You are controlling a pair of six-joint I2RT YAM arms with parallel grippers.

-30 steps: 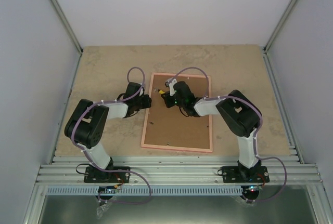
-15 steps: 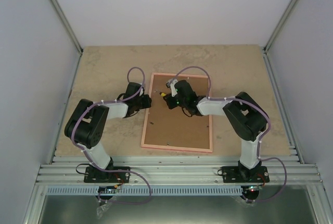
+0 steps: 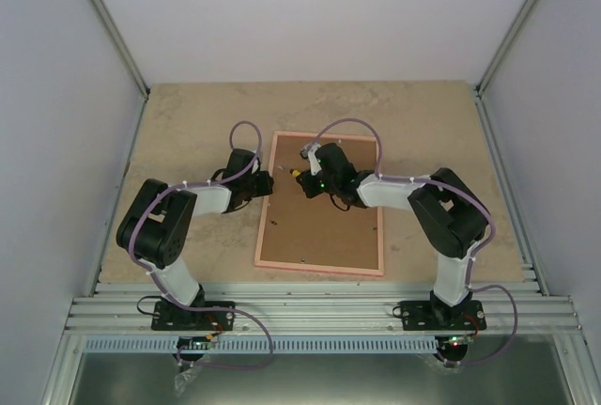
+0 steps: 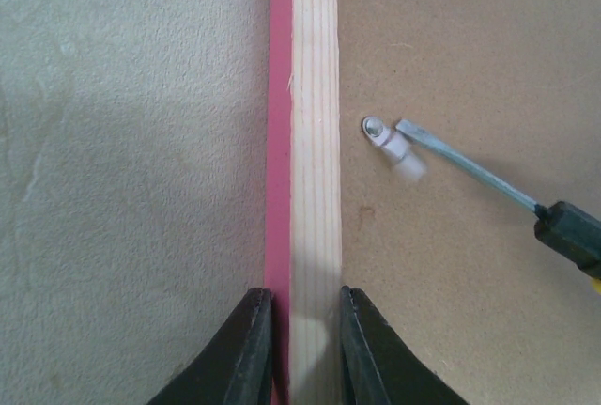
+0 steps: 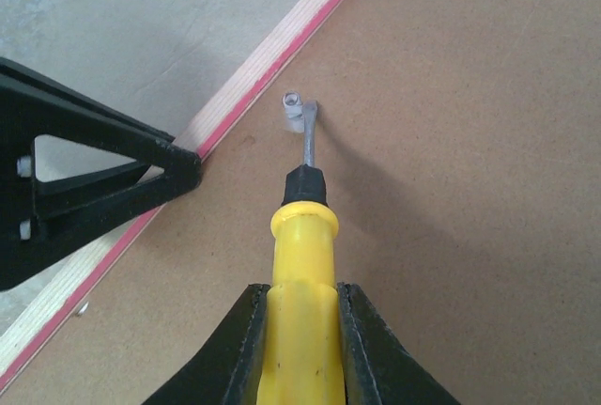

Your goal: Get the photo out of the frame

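On the beige surface [image 3: 188, 123], midway between our two arms, the frame [image 3: 324, 236] lies face down, with its brown fibreboard back turned up and its pink edge showing around it. Our left hand [image 4: 302, 303] sits at the frame's left side. Its two fingers are closed on the pale wooden rail, one on the outer pink edge and one on the inner side at the border of the back board. Our right hand [image 5: 302, 300] reaches over the upper left part of the back and is clamped on the yellow handle of a screwdriver [image 5: 302, 226]. The metal blade points toward the left rail, and its tip touches a small white clip [image 5: 294, 112] fixed to the back board just beside that rail. The clip lies ahead of the left hand's fingertips, near them but apart.
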